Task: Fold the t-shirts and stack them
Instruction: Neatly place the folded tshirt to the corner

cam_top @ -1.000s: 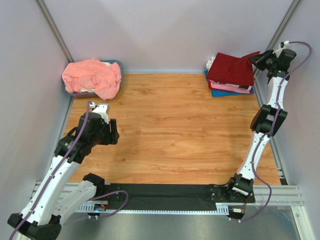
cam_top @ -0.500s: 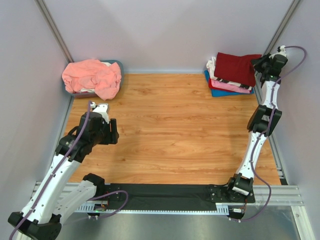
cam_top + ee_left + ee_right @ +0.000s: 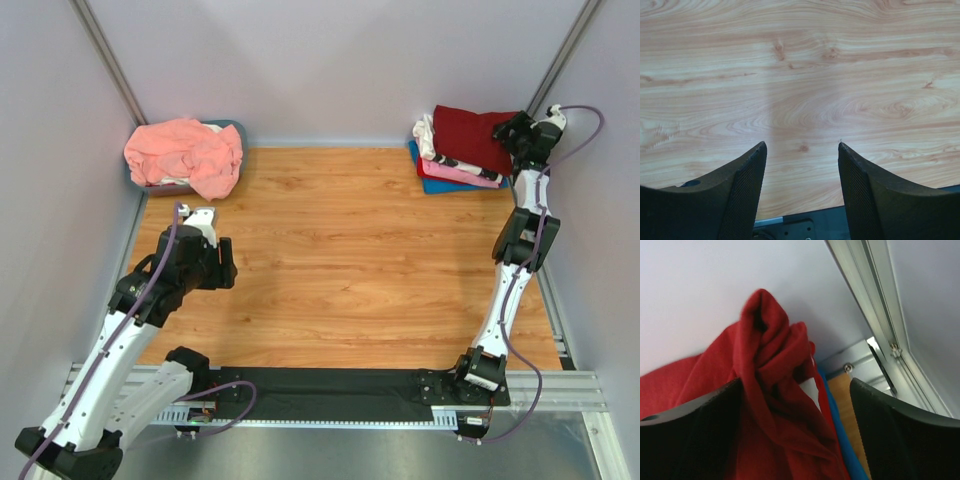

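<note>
Right gripper (image 3: 796, 384) extended far, left gripper (image 3: 800, 148) near; jaws parted.

The dark red t-shirt (image 3: 475, 135) hides all but thin edges of the shirts beneath (image 3: 460, 172). The salmon-pink t-shirt (image 3: 185, 152) buries most of its bin (image 3: 236, 128). From the right wrist, the red cloth is blurred.

Wood-grain tabletop (image 3: 350, 260) (light orange) enclosed by pale walls (image 3: 330, 60).
</note>
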Motion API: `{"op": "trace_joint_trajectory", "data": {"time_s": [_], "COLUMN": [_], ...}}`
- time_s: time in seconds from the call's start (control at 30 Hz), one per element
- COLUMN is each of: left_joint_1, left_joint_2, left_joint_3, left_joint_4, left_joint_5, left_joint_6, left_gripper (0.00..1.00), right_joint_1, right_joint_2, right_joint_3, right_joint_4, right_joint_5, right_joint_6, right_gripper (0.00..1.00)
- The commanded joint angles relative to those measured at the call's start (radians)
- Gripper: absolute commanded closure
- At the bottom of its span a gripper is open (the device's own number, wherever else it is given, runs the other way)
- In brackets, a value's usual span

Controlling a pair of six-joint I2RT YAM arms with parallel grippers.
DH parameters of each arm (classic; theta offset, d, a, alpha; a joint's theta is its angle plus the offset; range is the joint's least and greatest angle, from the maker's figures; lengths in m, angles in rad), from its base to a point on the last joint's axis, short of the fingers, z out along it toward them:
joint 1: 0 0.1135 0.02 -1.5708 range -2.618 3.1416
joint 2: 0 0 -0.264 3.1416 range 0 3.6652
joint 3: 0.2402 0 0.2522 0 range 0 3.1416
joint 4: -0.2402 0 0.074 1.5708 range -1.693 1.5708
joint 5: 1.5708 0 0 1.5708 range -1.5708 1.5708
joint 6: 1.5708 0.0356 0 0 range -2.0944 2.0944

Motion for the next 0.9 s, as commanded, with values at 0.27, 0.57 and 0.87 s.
{"op": "trace_joint_trajectory", "data": {"time_s": [0.27, 0.57, 0.87], "left_joint_1": [0.006, 0.006, 0.006], "left_joint_2": [-0.057, -0.104, -0.131], "left_joint_3": [-0.002, -0.009, -0.012], "left_joint_4": [0.02, 0.028, 0.032], "left_joint_5": [0.005, 0.012, 0.018], "left_joint_6": [-0.008, -0.008, -0.005], "left_gripper": [0.34, 0.34, 0.34], "right_joint_1": [-0.074, -0.08, 0.04], "right_joint_2": [-0.375, -0.609, -0.556], "right_joint_3": [-0.3, -0.466, -0.356], "right_joint_4": [-0.086, -0.182, -0.132], "right_joint_5": [0.133, 0.049, -0.189], "right_joint_6": [0.108, 0.11, 0.217], "right_gripper": [0.06, 0.09, 0.3]}}
